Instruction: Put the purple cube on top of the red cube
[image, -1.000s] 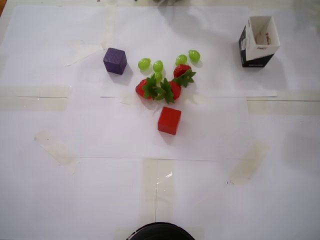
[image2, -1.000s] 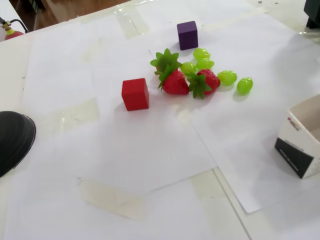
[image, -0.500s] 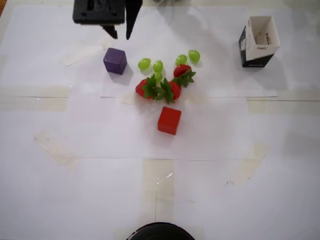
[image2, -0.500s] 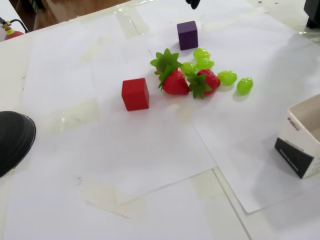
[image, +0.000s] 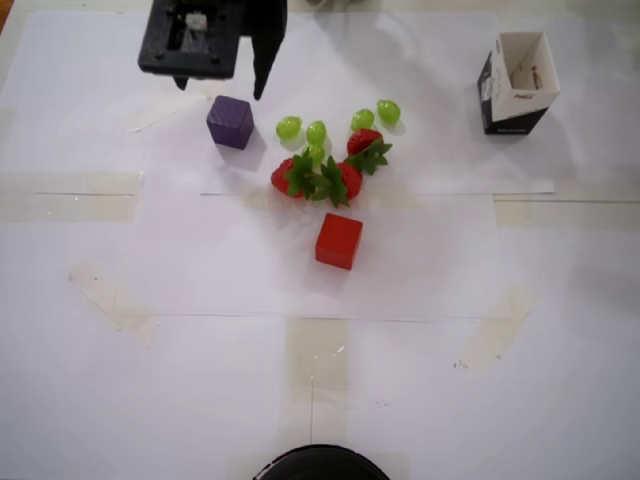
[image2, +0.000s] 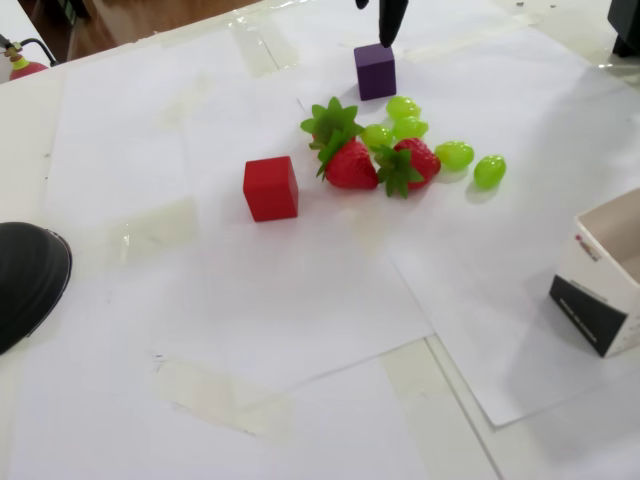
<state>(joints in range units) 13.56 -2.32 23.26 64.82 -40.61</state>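
Table: white paper sheets (image: 300, 380) taped down cover the whole work surface; tape strips show through as pale beige patches in both views.
Arm: the black wrist body enters from the top edge of the overhead view, above and slightly left of the purple cube.
Gripper (image: 222, 88): fingers spread apart, nothing between them. In the overhead view one short tip (image: 181, 82) sits up-left of the purple cube and the long pointed finger (image: 263, 70) reaches down near the cube's upper-right corner. In the fixed view only a dark fingertip (image2: 390, 22) shows, just above the cube's top edge; whether it touches the cube cannot be told.
Open box (image: 517, 82): black-and-white carton, upright and slightly tilted, at the upper right of the overhead view, well apart from everything else.
Dark round object (image2: 25, 280): black, partly cut off at the left edge of the fixed view; what it is cannot be told.
Red cube (image: 339, 241): resting on the paper just below the strawberries, well apart from the purple cube.
Purple cube (image: 230, 122): resting on the paper, left of the grapes, top bare.
Strawberries (image: 325, 175): red with green leaves, clustered between the two cubes.
Grapes (image: 316, 131): several green ones in a loose row just above the strawberries.
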